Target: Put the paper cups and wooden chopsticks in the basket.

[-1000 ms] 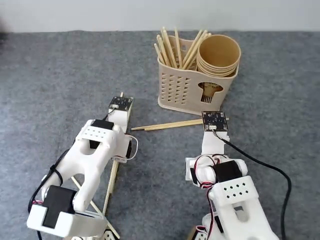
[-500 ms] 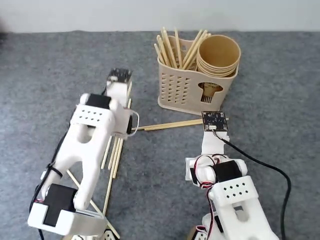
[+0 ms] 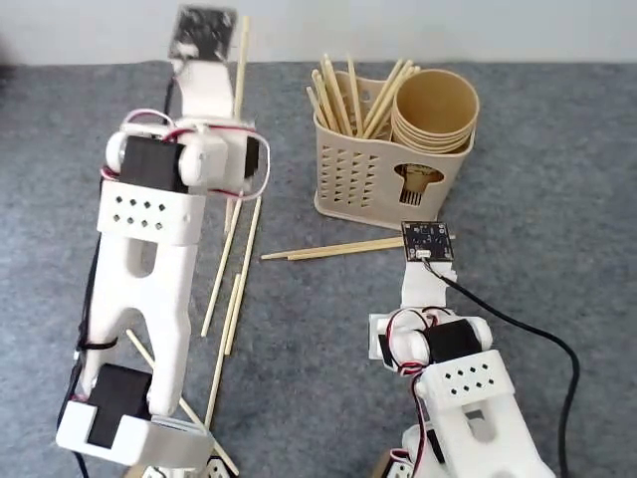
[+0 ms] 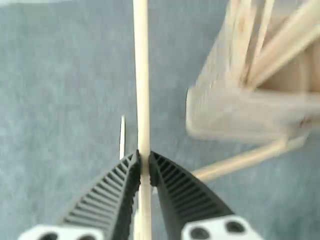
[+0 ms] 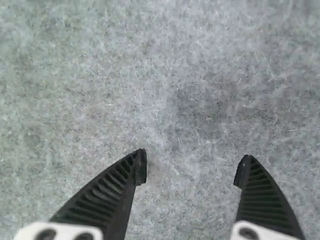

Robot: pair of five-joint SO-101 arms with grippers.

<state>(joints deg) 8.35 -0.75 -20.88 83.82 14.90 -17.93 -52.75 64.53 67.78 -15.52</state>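
Left of the basket, the left claw is clamped on one wooden chopstick, with loose chopsticks lying on the worktop there too. Stacked paper cups and upright chopsticks stand inside the basket. In front of the basket, the right claw gapes above the worktop.

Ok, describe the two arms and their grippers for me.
Both the left arm and right arm are white shells with rows of small holes, black motor blocks and looping red, white and black wires; a black cable trails off the right one. The left gripper and right gripper have black, ribbed, tapering fingers.
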